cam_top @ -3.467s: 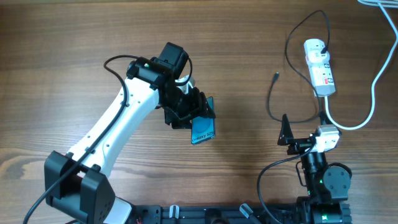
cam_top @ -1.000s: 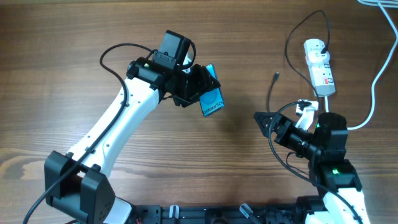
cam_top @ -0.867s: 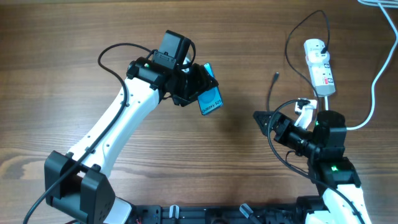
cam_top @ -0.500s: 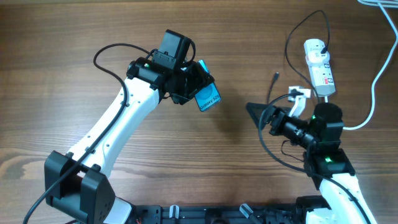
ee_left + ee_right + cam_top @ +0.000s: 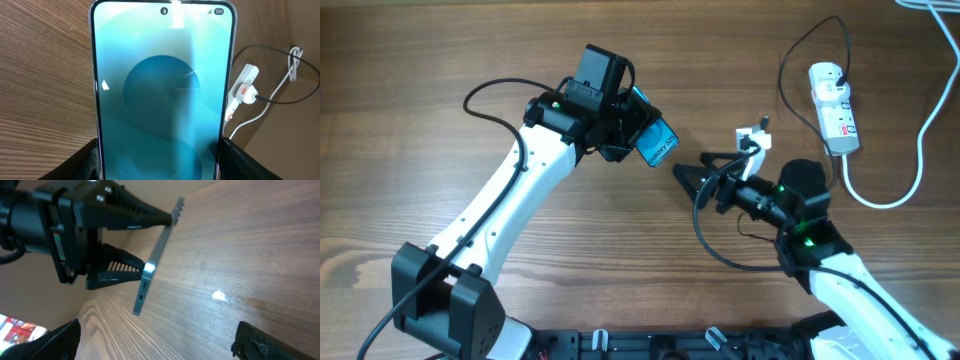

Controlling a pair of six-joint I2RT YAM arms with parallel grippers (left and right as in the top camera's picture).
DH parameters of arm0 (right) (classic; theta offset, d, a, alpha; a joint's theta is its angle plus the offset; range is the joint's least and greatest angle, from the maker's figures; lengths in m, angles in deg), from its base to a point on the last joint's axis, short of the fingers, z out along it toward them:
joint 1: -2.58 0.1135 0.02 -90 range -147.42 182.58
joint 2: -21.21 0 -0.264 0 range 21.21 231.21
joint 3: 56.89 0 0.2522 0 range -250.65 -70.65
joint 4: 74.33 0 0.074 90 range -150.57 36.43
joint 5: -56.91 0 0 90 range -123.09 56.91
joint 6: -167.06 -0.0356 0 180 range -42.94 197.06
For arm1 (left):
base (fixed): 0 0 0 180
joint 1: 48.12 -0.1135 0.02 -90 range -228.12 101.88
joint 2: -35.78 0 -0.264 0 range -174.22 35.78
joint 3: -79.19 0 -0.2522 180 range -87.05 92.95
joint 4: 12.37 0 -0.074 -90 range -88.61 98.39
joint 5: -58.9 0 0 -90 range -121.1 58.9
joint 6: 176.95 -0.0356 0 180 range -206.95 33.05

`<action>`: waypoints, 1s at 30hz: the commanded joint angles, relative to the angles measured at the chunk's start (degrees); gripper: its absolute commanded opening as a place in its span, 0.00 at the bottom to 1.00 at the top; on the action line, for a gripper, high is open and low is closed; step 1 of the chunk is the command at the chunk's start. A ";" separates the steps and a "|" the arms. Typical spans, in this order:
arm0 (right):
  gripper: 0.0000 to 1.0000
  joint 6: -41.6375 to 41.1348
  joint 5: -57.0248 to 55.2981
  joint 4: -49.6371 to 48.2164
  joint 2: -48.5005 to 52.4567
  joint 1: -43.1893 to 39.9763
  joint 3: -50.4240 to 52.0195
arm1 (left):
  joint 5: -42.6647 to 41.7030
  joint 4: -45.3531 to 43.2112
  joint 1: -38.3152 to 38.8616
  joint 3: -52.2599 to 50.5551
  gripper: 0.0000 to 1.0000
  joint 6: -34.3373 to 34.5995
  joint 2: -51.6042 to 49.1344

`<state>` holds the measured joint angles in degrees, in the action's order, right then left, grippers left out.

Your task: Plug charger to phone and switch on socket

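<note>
Between the two black fingers of the left end effector [image 5: 625,132], the phone [image 5: 658,142] is clamped by its long edges with the cyan-green screen lit. In the left wrist view the screen [image 5: 160,95] fills most of the frame, with a dark finger [image 5: 87,160] at each lower side. In the right wrist view the phone [image 5: 156,260] appears edge-on and tilted over the desk [image 5: 440,60].

Just to the lower right of the phone, the right end effector [image 5: 695,172] points its fingertips toward it without touching. Its fingers stand wide apart and hold nothing [image 5: 152,330].

Farther right of the phone lies the charger [image 5: 798,45]. Its thin black cable loops across the desk, and the small plug tip is unplugged and lies apart from the phone.

Well to the right of the phone, the socket [image 5: 833,108] rests flat on the desk. A thick white lead [image 5: 920,150] curves away from the socket on the side far from the phone.
</note>
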<state>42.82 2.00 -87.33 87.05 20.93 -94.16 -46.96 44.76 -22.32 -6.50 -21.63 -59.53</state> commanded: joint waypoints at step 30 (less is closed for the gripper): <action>0.64 -15.45 -8.76 -22.62 14.64 5.66 -1.03 | 0.70 -2.91 4.48 1.20 0.20 4.74 1.55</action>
<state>27.39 -6.18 -109.89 101.04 26.19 -94.44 -46.76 42.27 -17.99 -6.50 -19.59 -59.51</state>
